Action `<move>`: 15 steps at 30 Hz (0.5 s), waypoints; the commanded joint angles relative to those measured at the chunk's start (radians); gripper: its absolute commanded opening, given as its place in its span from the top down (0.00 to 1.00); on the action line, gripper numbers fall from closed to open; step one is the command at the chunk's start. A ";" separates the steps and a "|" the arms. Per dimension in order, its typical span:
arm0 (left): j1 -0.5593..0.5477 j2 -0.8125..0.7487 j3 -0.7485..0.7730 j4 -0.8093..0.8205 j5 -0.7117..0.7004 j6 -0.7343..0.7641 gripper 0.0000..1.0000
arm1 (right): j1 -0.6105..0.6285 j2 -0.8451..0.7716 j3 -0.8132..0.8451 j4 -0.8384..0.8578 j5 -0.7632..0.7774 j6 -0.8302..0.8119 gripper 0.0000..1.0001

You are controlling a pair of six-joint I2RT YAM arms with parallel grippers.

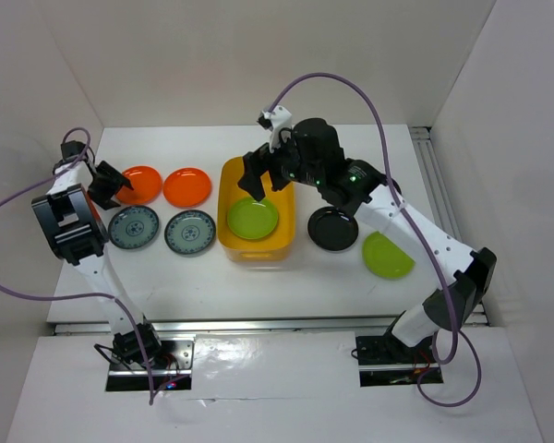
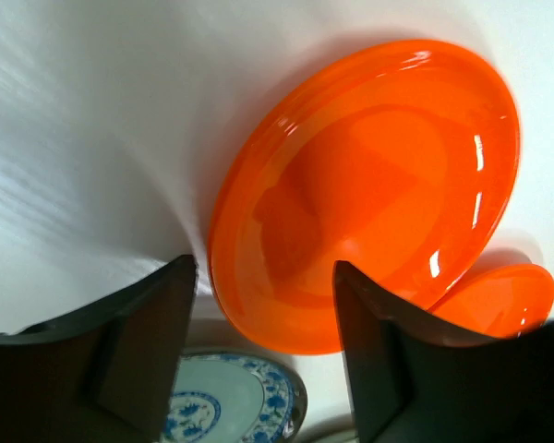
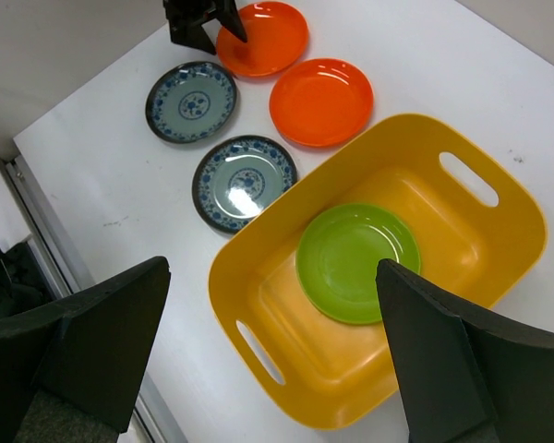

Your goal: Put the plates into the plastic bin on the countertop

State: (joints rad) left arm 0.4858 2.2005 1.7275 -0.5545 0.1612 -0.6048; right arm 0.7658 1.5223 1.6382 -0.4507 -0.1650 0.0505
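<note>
The yellow plastic bin (image 1: 233, 180) stands mid-countertop with one lime green plate (image 1: 253, 219) lying flat in it. My right gripper (image 1: 266, 185) hovers open above the bin (image 3: 499, 258) and that green plate (image 3: 357, 261), holding nothing. Two orange plates (image 1: 143, 185) (image 1: 186, 187) lie left of the bin, with two blue patterned plates (image 1: 134, 228) (image 1: 190, 232) in front of them. My left gripper (image 2: 263, 268) is open astride the near rim of the left orange plate (image 2: 369, 185): one finger outside the rim, the other over the plate's inside.
A glossy black plate (image 1: 333, 229) and a second green plate (image 1: 388, 255) lie right of the bin. White walls enclose the countertop (image 1: 286, 277) at the back and sides. A metal rail (image 1: 439, 185) runs along the right edge.
</note>
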 commanded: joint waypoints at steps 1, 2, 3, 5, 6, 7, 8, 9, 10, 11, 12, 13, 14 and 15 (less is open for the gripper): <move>-0.009 0.030 -0.011 0.042 -0.006 0.011 0.29 | 0.006 0.002 0.072 -0.031 0.012 -0.032 0.00; -0.019 0.030 -0.011 0.042 -0.006 0.002 0.32 | 0.006 0.002 0.072 -0.040 0.012 -0.032 0.00; -0.019 0.039 -0.022 0.042 -0.006 0.002 0.32 | 0.006 0.002 0.072 -0.040 0.012 -0.032 0.00; -0.019 0.039 -0.034 0.063 -0.006 0.002 0.44 | 0.006 0.002 0.072 -0.040 0.012 -0.032 0.00; -0.029 0.039 -0.034 0.064 -0.006 0.002 0.52 | 0.006 0.002 0.072 -0.040 0.012 -0.032 0.00; -0.029 0.039 -0.034 0.064 -0.006 -0.007 0.55 | 0.006 0.002 0.072 -0.040 0.012 -0.032 0.00; -0.029 0.051 -0.043 0.064 -0.015 -0.007 0.64 | 0.006 0.002 0.072 -0.040 0.012 -0.032 0.00; -0.029 0.051 -0.043 0.064 -0.015 -0.007 0.73 | -0.005 -0.007 0.072 -0.040 0.021 -0.032 0.00; -0.029 0.062 -0.043 0.074 -0.015 -0.007 0.74 | -0.005 -0.007 0.072 -0.040 0.021 -0.032 0.00; -0.029 0.062 -0.043 0.074 -0.015 -0.007 0.80 | -0.005 -0.007 0.072 -0.049 0.021 -0.032 0.00; -0.029 0.062 -0.043 0.074 -0.015 -0.007 0.89 | -0.005 -0.007 0.072 -0.049 0.021 -0.032 0.00; -0.038 0.073 -0.043 0.074 -0.015 -0.016 0.94 | -0.016 -0.007 0.072 -0.049 0.021 -0.032 0.00; -0.038 0.073 -0.031 0.074 -0.015 -0.016 1.00 | -0.016 -0.007 0.072 -0.049 0.021 -0.032 0.00; -0.038 0.073 -0.022 0.064 -0.015 -0.029 1.00 | -0.016 -0.007 0.072 -0.049 0.021 -0.032 0.00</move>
State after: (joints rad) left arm 0.4637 2.2234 1.7088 -0.4404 0.2081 -0.6476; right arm 0.7582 1.5276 1.6646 -0.4786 -0.1524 0.0334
